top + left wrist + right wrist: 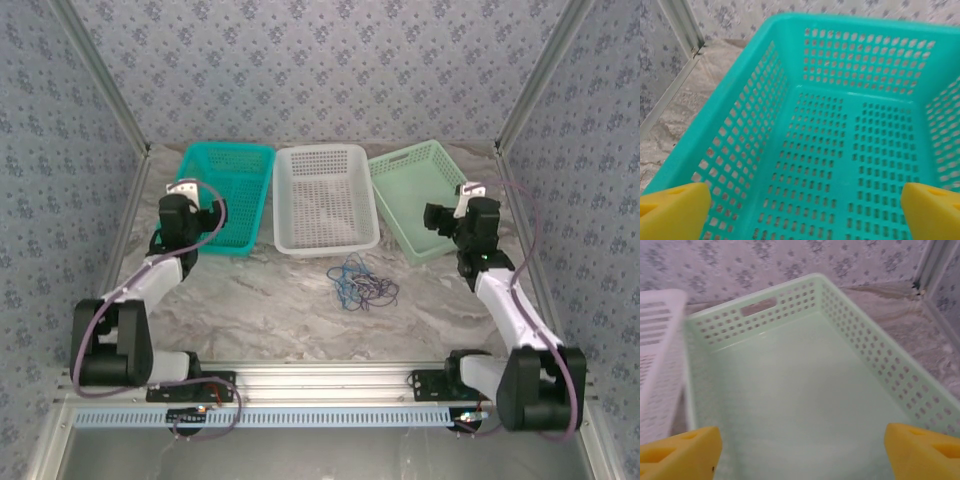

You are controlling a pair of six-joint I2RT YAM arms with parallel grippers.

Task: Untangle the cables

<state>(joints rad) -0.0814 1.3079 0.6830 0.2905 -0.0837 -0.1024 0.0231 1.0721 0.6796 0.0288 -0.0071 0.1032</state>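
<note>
Tangled cables (361, 285) lie loose mid-bench, near the front edge of the white basket (325, 150). The left gripper (805, 212) hangs over the teal basket (840, 20) and the right gripper (802, 450) over the pale green basket (875, 357), both with jaws spread wide and empty.

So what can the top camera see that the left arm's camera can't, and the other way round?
Top camera: the tangled cables lying on the marble table in front of the white basket, the light green basket beside it, and the left arm and right arm.
Left wrist camera: the yellow fingers up close, spread wide with nothing between them, and the little holes in the basket floor.
Both: the teal basket, which looks empty.
</note>
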